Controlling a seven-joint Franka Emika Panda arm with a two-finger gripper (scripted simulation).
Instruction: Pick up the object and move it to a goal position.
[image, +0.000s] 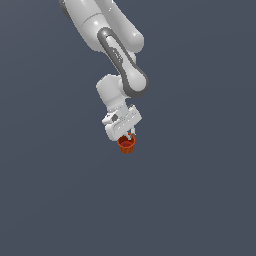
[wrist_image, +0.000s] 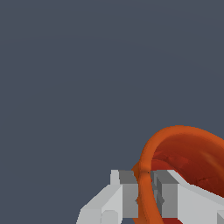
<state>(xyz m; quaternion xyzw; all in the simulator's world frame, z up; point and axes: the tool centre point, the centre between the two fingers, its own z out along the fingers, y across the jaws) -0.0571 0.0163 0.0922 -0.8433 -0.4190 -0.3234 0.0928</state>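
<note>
A white robot arm reaches down from above, its gripper (image: 127, 137) clamped on the rim of a small orange-red ribbed pot (image: 126, 145) near the scene's centre. The fingers (wrist_image: 130, 194) pinch the pot's wall, one inside and one outside. The pot's open mouth tilts upward; no writing shows.

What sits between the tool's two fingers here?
The orange pot's rim wall: in the wrist view one finger is outside it, the other inside.

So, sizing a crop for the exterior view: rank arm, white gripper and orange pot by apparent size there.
1. Arm, largest by far.
2. Gripper, its white body mid-sized.
3. Orange pot, smallest, narrower than the gripper, pinched at its rim by the fingers.
</note>
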